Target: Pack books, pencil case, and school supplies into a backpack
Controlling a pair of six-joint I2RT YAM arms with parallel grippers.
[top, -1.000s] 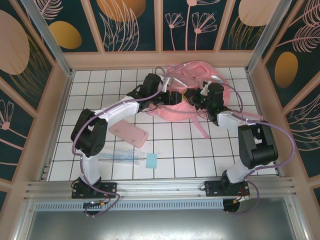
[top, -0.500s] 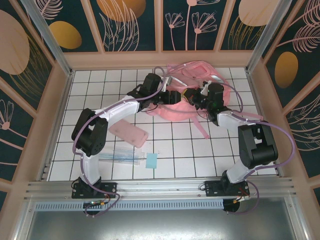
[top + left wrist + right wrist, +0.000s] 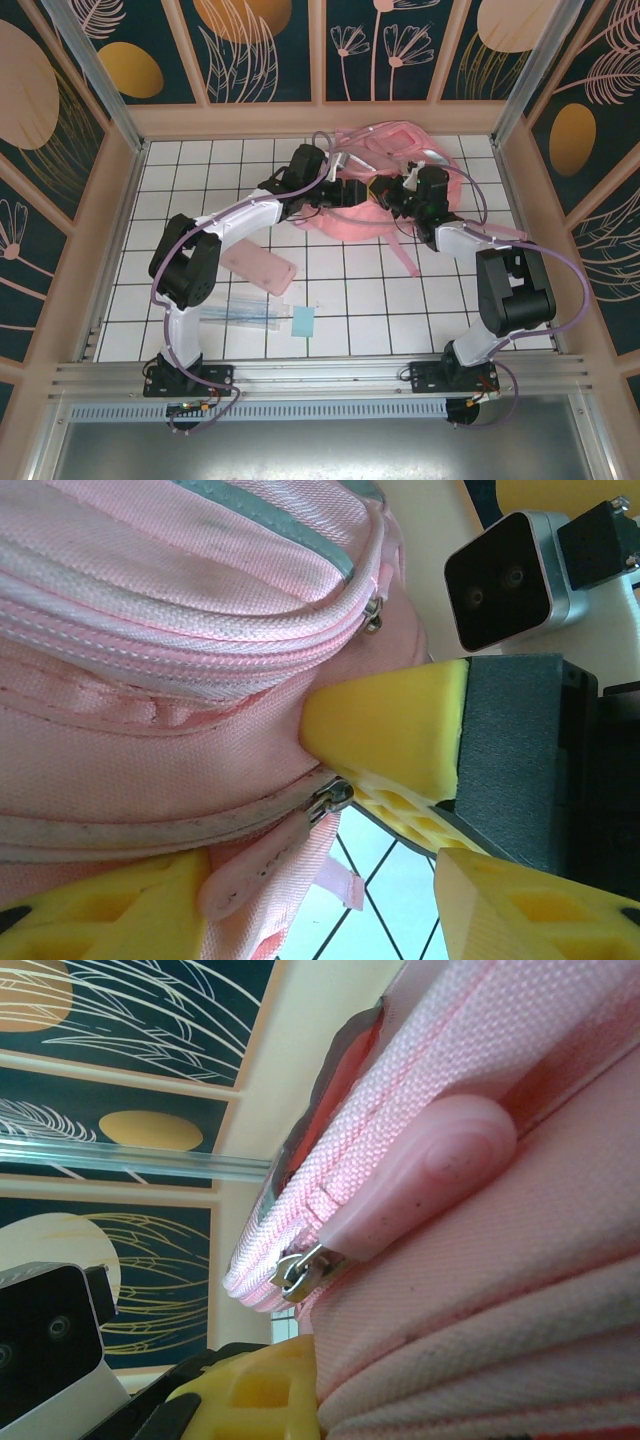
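Note:
The pink backpack (image 3: 392, 160) lies at the back of the table, and both grippers are at its near side. My left gripper (image 3: 345, 192) (image 3: 320, 920) is open. A pink zipper pull tab (image 3: 250, 875) hangs between its yellow fingers (image 3: 100, 910), close to the left one. My right gripper (image 3: 387, 195) (image 3: 385, 730) (image 3: 320, 1365) is shut and pinches the backpack's fabric (image 3: 480, 1310) just below a zipper slider (image 3: 300, 1272). The pink pencil case (image 3: 258, 267), the clear packet of sticks (image 3: 240, 310) and the light-blue pad (image 3: 303, 321) lie on the near left tiles. The books are hidden.
Loose pink straps (image 3: 405, 255) trail from the backpack toward the front. Patterned walls and a wooden frame (image 3: 130, 160) enclose the tiled table (image 3: 370, 310). The two wrists sit very close together at the backpack.
My left arm has reached slightly farther toward the backpack. Its jaws have narrowed a little. The right gripper has kept its grip in place.

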